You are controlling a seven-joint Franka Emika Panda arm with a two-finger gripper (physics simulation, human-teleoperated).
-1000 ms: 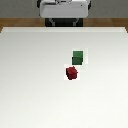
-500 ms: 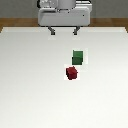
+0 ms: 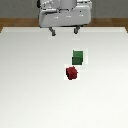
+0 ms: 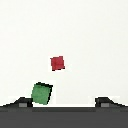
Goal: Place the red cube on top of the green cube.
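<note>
The red cube (image 3: 72, 73) sits on the white table (image 3: 30, 90) near the middle. The green cube (image 3: 77, 57) sits just behind it, slightly toward the exterior view's right, a small gap apart. My gripper (image 3: 63, 31) hangs high above the table's far edge, open and empty, its two fingertips (image 3: 52, 32) spread wide. In the wrist view the red cube (image 4: 58, 63) and the green cube (image 4: 41, 93) both show, with the green cube close to one fingertip (image 4: 22, 102).
The white table ends at a wooden floor strip (image 3: 15, 22) along the far side.
The gripper has come down and slightly toward the cubes; its body fills more of the view. The cubes have not moved.
</note>
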